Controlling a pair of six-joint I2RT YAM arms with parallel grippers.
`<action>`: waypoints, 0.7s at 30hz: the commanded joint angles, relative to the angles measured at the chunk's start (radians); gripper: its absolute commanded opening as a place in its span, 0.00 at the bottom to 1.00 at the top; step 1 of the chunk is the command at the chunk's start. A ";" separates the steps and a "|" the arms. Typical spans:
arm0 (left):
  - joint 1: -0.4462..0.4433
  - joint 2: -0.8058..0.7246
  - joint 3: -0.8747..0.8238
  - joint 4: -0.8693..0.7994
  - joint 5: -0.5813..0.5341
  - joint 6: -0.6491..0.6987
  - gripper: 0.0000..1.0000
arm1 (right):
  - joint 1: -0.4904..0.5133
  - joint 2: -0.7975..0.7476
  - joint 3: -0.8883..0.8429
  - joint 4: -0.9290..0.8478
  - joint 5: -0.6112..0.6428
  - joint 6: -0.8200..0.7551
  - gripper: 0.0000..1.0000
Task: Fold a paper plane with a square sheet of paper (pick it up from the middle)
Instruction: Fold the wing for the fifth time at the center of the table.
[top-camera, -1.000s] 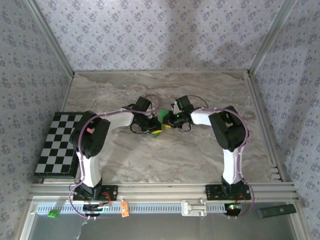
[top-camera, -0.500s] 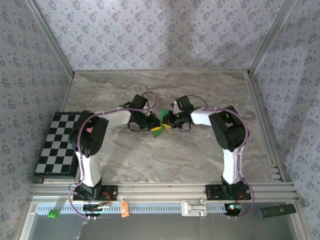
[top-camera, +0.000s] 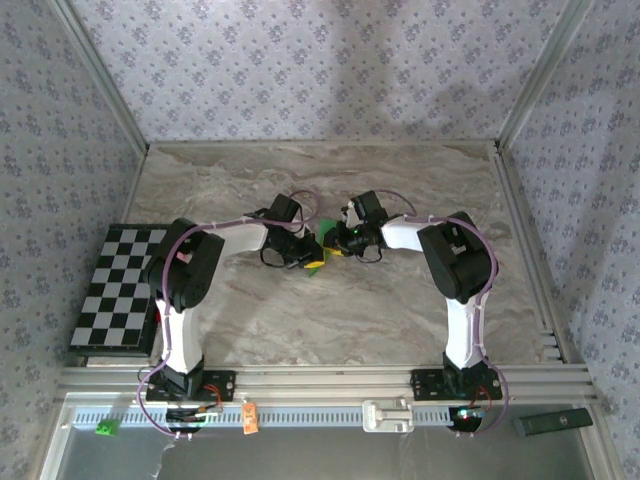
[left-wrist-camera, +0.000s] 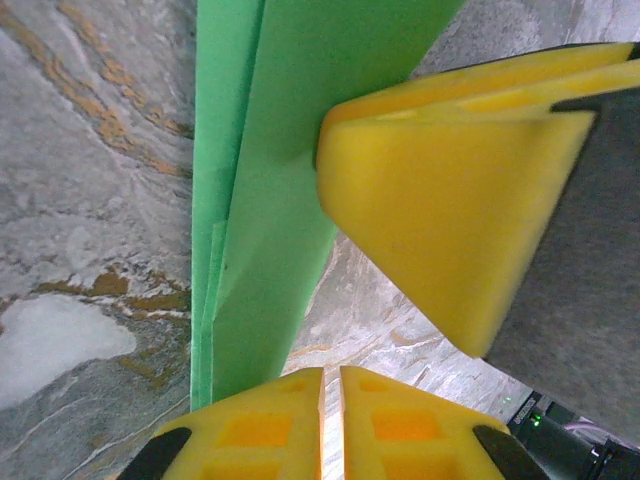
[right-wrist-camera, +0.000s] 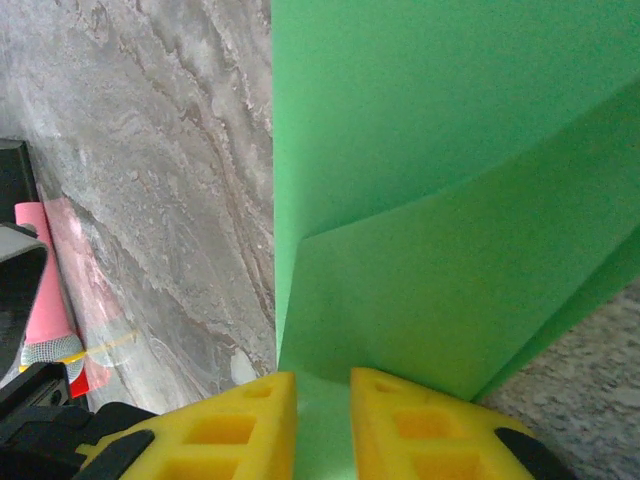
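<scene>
Marbled grey tabletop (top-camera: 400, 190), and at its middle, between the two arm tips, a thin bright green sheet of paper (right-wrist-camera: 420, 150), partly folded, with overlapping flaps and crisp straight creases. Likely light, limp and easily crumpled, so probably best pinched at the layered centre fold, away from loose single edges. Left gripper (left-wrist-camera: 331, 420) all but closed at the sheet's lower edge, pinch on it impossible to confirm; right gripper (right-wrist-camera: 323, 420) slightly parted with green paper in the gap, hold uncertain.
</scene>
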 joint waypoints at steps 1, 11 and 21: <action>-0.011 0.014 0.014 -0.034 0.006 0.018 0.12 | 0.006 0.033 -0.001 -0.021 0.041 -0.017 0.24; -0.016 0.021 0.024 -0.058 -0.016 0.027 0.10 | 0.004 -0.007 0.008 -0.021 0.042 -0.024 0.28; -0.017 0.014 0.027 -0.063 -0.031 0.031 0.09 | 0.005 -0.105 0.009 -0.080 0.116 -0.054 0.30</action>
